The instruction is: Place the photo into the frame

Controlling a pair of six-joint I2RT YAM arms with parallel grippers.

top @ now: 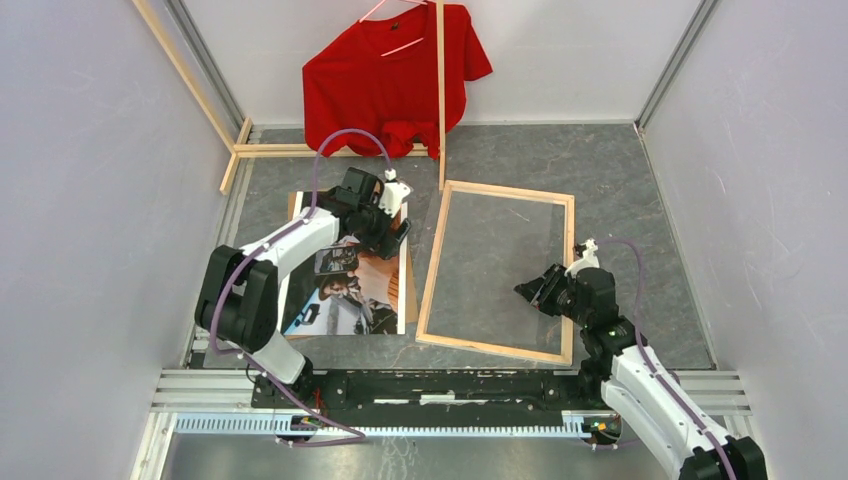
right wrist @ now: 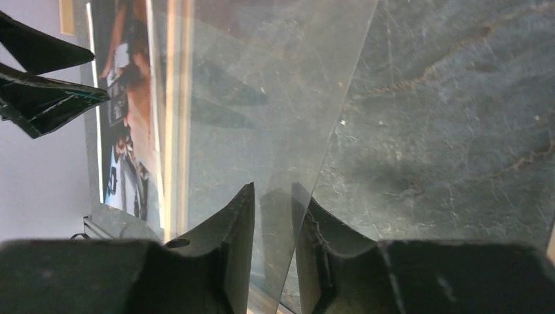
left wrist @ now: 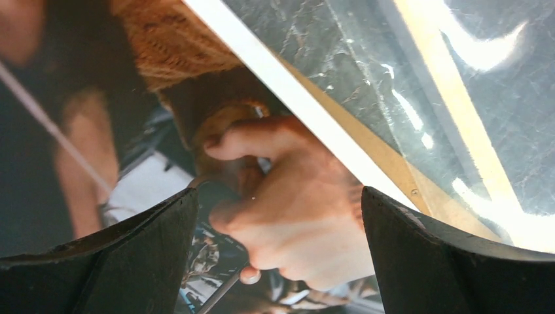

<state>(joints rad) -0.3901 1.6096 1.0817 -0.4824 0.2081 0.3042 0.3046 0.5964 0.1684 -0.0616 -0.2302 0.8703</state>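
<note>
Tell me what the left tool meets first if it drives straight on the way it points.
The photo: the left tool points down at its printed face, jaws wide open. How near it is remains unclear.

Photo (top: 350,295) left of frame (top: 432,265), seemingly apart

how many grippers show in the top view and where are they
2. The left gripper hangs over the upper right part of the photo. The right gripper is inside the frame, near its right rail. Neither is hidden.
</note>
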